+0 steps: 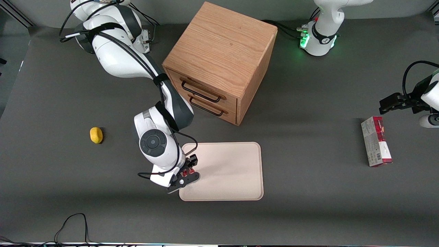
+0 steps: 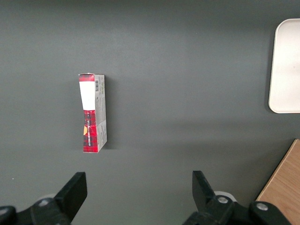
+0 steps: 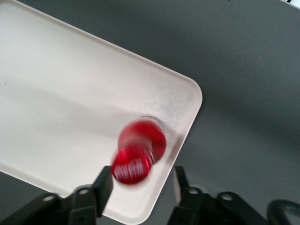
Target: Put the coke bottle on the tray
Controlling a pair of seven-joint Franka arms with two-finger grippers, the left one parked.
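Note:
The coke bottle (image 3: pixel 140 145), red with a red cap, stands on the cream tray (image 3: pixel 70 93) close to the middle of one short edge, seen from above and blurred. My right gripper (image 3: pixel 140 180) is open just above it, one finger on each side of the cap with a gap on one side. In the front view the gripper (image 1: pixel 189 168) hangs over the tray's (image 1: pixel 233 171) edge toward the working arm's end, and only a bit of red bottle (image 1: pixel 188 171) shows under it. The tray's corner also shows in the left wrist view (image 2: pixel 286 65).
A wooden drawer cabinet (image 1: pixel 219 61) stands farther from the front camera than the tray. A yellow lemon (image 1: pixel 96 134) lies toward the working arm's end. A red-and-grey carton (image 1: pixel 376 140) lies toward the parked arm's end and shows in the left wrist view (image 2: pixel 93 115).

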